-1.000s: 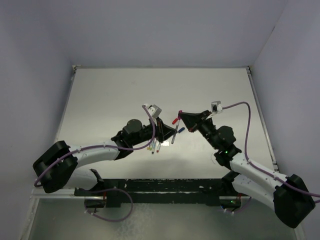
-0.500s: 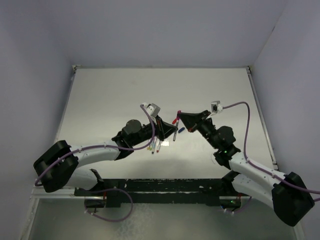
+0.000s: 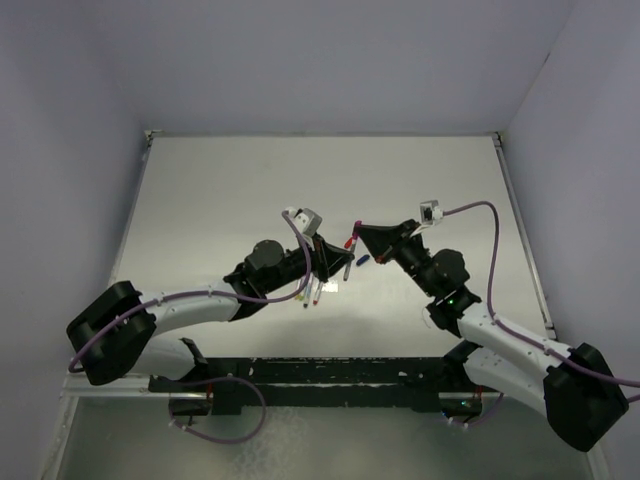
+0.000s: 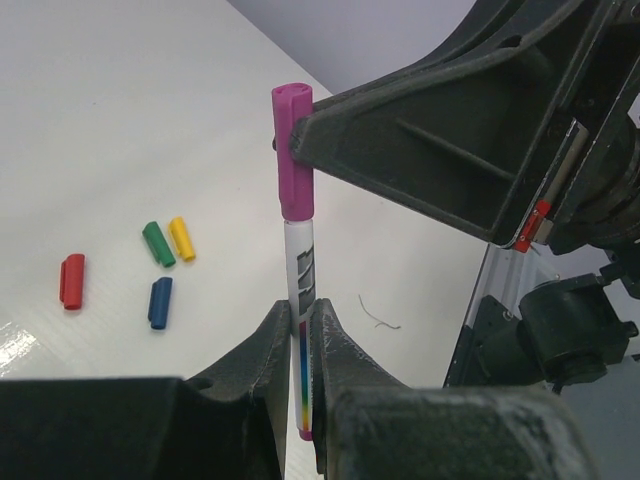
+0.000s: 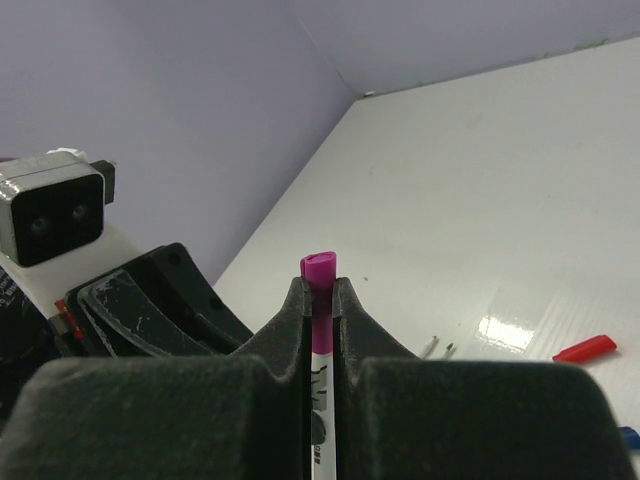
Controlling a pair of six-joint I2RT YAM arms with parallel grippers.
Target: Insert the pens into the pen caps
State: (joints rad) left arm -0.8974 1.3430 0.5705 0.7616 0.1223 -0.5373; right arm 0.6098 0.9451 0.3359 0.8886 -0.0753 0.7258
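My left gripper (image 4: 302, 312) is shut on the lower body of a white pen (image 4: 301, 262) and holds it upright above the table. A purple cap (image 4: 293, 150) sits on the pen's top end. My right gripper (image 5: 320, 291) is shut on that purple cap (image 5: 320, 268), with the pen body running down between its fingers. In the top view the two grippers meet mid-table, left (image 3: 343, 264) and right (image 3: 358, 240). Red (image 4: 72, 280), green (image 4: 158, 243), yellow (image 4: 182, 238) and blue (image 4: 160, 301) caps lie loose on the table. Other pens (image 3: 312, 292) lie under the left arm.
In the right wrist view the red cap (image 5: 585, 347) and the blue cap (image 5: 629, 437) lie right of my right gripper, and two pen tips (image 5: 438, 348) show beside it. A thin stray wire (image 4: 378, 312) lies on the table. The table's metal edge (image 3: 522, 230) runs along the right.
Both grippers have drawn slightly closer together at mid-table, still holding the pen and its cap. The loose caps and the other pens have not moved.
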